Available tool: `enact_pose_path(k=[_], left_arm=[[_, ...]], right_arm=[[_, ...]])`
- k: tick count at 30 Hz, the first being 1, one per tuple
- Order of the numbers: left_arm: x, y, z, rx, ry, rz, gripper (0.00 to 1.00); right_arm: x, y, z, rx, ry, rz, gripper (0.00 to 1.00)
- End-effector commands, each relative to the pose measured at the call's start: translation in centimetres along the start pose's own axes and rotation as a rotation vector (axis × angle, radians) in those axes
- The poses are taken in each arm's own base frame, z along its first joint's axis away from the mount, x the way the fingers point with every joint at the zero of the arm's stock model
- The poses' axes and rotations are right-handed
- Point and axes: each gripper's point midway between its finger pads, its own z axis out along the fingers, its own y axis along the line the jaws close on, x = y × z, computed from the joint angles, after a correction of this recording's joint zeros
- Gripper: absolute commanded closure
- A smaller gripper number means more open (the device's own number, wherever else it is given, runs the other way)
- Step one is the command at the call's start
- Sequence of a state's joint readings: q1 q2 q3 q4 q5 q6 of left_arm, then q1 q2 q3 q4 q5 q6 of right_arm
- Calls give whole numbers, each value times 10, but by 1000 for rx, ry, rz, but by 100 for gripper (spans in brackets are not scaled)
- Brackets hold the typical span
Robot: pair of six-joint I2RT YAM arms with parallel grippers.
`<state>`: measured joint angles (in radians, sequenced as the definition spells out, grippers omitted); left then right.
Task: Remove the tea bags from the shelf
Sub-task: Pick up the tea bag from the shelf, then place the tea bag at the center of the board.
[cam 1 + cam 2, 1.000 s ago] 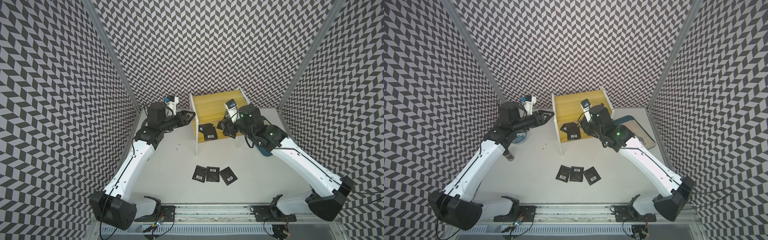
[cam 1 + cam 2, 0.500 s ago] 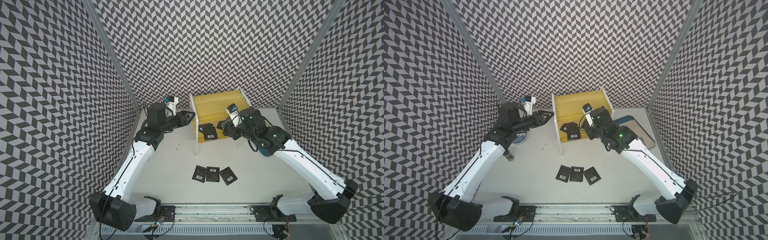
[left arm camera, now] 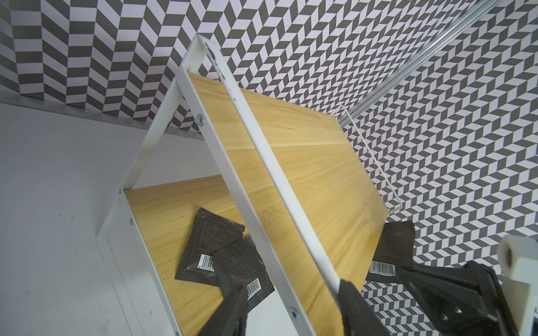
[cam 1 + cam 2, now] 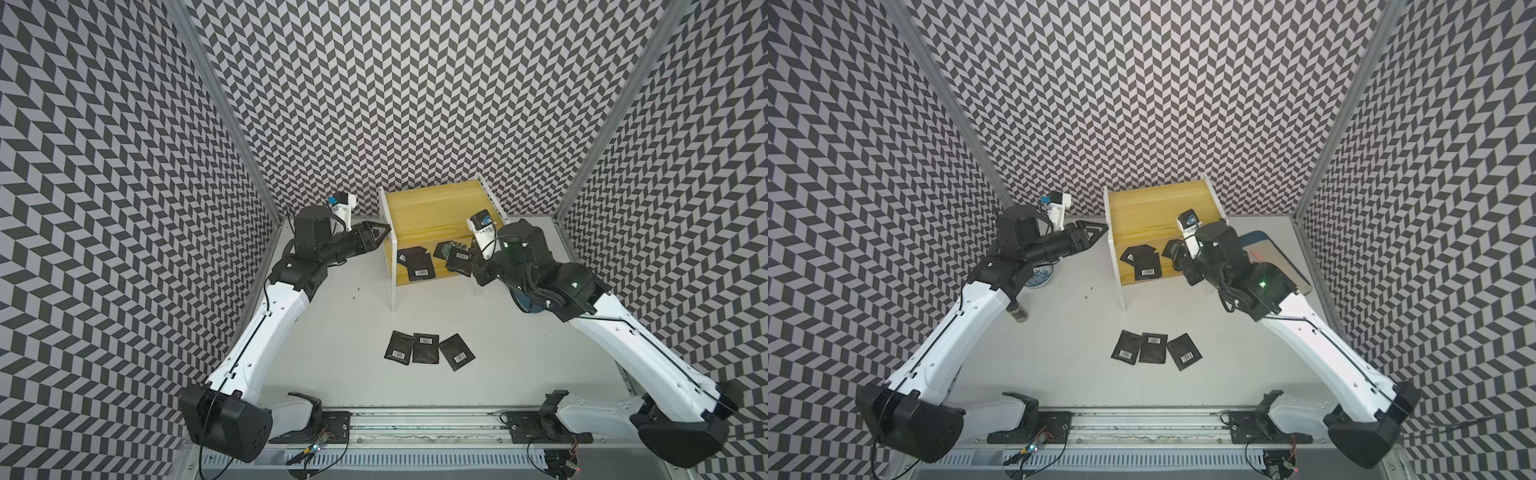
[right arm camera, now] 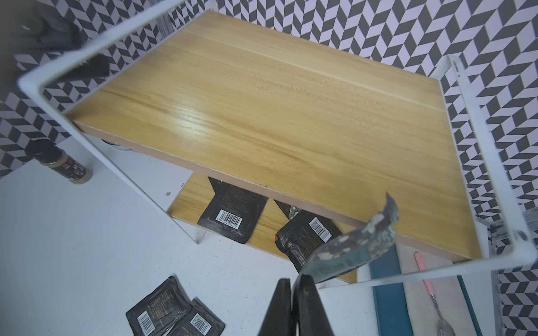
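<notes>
The shelf (image 4: 436, 208) has yellow boards and a white frame (image 3: 262, 163) and stands at the back. Two overlapping black tea bags (image 4: 417, 264) lie on its lower board, seen too in the left wrist view (image 3: 203, 247). Another black one (image 5: 308, 235) lies at that board's right front. My right gripper (image 5: 291, 280) is shut on the corner of a green patterned tea bag (image 5: 358, 247), which curls up above the lower board. My left gripper (image 3: 291, 293) is open, its fingers either side of the shelf's left frame bar. Three tea bags (image 4: 428, 349) lie on the table.
A blue tray (image 4: 1283, 257) with a cloth and a spoon (image 5: 439, 314) sits right of the shelf, under my right arm. A spice jar (image 4: 1018, 313) and a small bowl (image 4: 1040, 276) stand beneath my left arm, near the left wall.
My right gripper has closed on the green tea bag and drawn back a little from the shelf. The left arm has not moved.
</notes>
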<state>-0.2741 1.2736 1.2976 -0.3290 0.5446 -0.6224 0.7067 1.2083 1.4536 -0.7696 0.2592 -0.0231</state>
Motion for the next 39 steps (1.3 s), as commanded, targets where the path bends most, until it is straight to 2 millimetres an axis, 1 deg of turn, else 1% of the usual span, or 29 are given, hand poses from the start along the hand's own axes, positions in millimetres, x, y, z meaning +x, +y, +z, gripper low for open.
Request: enact_pose_path(k=[1,4,8,14,19,22,25,27,30,35,38,39], left_arm=[[10,11,0,-28,25,-17,47],[9,11,0,-24,24,-19,47],[9,10,0,-25,25,-17,47],[10,11,-1,-25,26,-16,47],[9,9,-1,-23,25,-8,43],[7,8,-2,-25,24,-1,41],[4,6,-3,-23,16,5,39],[2,4,-4,-20,12,7,37],[1,3,-4,-18,11,10,35],[-1,1,-7,-15,4,14,30],[-4,-1,-8,-11,-1,18,26],[-4,-1,-9,-11,-4,18,25]], right_arm=[[-15,0,-20,-26,-102,80,91],[-11,1,-32,-55,-126,120,91],[2,0,-40,-65,-129,158,92],[34,-3,-38,-45,-85,207,92],[71,-6,-28,-16,-30,269,92],[95,-10,-22,11,-7,339,93],[118,-6,-14,-12,-4,423,94],[131,-7,-9,-12,-9,484,94],[150,-2,1,-66,-16,571,94],[188,-2,23,-99,11,699,94],[202,-1,33,-147,9,782,94],[206,-4,34,-147,0,807,94]])
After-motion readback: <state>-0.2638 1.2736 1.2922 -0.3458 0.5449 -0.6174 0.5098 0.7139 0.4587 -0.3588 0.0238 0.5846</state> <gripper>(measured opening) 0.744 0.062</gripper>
